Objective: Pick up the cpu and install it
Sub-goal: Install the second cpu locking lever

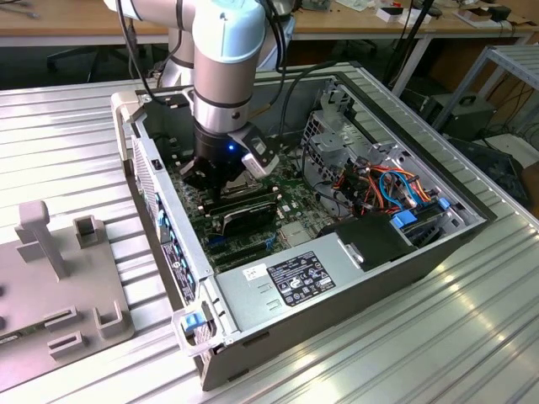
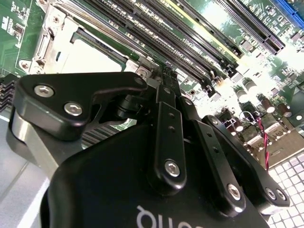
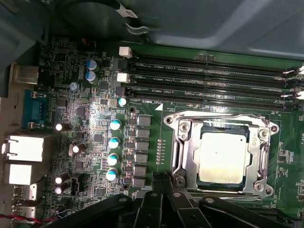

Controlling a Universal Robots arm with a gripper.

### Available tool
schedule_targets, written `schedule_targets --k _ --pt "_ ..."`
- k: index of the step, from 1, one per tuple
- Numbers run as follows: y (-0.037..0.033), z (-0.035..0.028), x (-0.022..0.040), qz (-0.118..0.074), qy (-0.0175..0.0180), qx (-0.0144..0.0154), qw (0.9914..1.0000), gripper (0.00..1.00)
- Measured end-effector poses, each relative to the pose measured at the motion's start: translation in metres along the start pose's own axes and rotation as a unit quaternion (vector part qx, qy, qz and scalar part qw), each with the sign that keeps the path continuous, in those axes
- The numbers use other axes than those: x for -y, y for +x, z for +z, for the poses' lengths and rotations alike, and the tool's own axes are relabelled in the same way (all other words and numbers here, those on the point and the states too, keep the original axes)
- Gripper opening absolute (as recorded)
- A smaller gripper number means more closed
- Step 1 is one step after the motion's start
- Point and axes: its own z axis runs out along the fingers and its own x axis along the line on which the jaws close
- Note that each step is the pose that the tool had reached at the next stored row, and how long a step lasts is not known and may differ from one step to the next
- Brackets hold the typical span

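Note:
The cpu [image 3: 223,158] lies flat inside the metal-framed socket [image 3: 183,142] on the green motherboard [image 3: 95,128]; its pale silver top faces up. In the second wrist view the cpu [image 2: 88,59] shows as a pale square just beyond the fingers. My gripper [image 3: 164,179] is shut with nothing between its fingers, its tips beside the socket's edge and off the chip. The black fingers [image 2: 166,109] meet at a point near the socket corner. In the exterior view the gripper [image 1: 215,177] reaches down into the open computer case [image 1: 337,290].
Long black memory slots [image 3: 209,78] run beside the socket. A row of capacitors [image 3: 114,147] stands on its other side. The power supply [image 1: 295,282], drive cage with coloured cables [image 1: 379,189] and case walls hem the arm in. A grey fixture [image 1: 50,252] sits at the exterior view's left.

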Motion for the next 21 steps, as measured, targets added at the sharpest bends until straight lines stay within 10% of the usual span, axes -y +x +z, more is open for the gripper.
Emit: schedule_targets --k 21 --pt "0.0002 0.0007 0.0013 -0.001 0.0000 0.0001 1.00000 0.11"
